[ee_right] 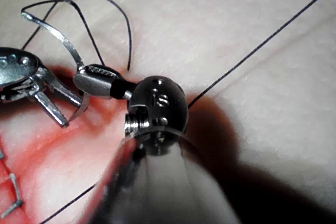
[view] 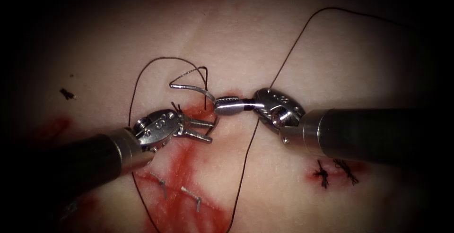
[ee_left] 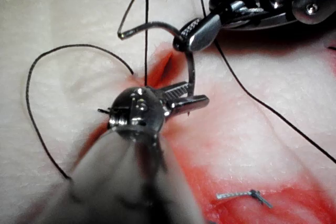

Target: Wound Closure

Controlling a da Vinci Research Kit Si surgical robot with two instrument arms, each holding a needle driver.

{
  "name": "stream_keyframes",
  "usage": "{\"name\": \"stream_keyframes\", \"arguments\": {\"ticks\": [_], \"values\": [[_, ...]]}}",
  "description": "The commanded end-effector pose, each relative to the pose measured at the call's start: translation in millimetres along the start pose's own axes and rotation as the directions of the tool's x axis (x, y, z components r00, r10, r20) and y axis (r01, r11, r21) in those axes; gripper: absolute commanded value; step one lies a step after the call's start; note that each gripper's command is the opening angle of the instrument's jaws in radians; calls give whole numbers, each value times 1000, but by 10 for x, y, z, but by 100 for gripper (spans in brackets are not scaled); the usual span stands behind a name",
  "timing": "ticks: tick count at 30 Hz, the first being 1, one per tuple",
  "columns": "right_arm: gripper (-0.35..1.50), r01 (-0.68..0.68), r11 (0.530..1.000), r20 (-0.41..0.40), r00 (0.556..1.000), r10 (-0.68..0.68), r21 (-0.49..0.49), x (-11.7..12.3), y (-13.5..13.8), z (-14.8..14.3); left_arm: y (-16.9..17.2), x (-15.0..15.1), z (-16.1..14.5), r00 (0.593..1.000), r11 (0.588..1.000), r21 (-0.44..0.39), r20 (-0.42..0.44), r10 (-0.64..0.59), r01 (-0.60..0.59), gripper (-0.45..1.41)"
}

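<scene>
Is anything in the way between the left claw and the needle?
Nothing visible is. The right claw is shut on the needle near the middle of its curve, above the tissue. The left claw is open beside the needle's lower end at the cut, holding nothing.

Tissue [view: 331,48] bears thread [view: 246,167], red fluid [view: 184,167], perhaps staples [view: 191,197].

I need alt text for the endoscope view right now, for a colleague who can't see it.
The right arm's tool grips the curved steel needle near mid-curve, above the red-stained cut in the pale tissue. The left arm's tool, jaws open, sits at the needle's lower end. Dark thread loops across the tissue.
</scene>
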Motion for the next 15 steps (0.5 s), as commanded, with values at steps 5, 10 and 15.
{"name": "stream_keyframes", "arguments": {"ticks": [5, 10, 15], "values": [[-35, -8, 1000, -6, 1000, 8, 4, -9, 1, 7, -9, 0, 7, 1000, 1000, 24, -5, -4, 4, 9], [-35, -9, 1000, -12, 1000, 9, 6, -8, 0, 7, -16, 1, 8, 1000, 997, 79, -16, -17, 18, 12], [-35, -9, 1000, -12, 1000, 9, 7, -8, 0, 7, -13, -5, 11, 1000, 995, 94, 13, -21, 20, -11]]}}
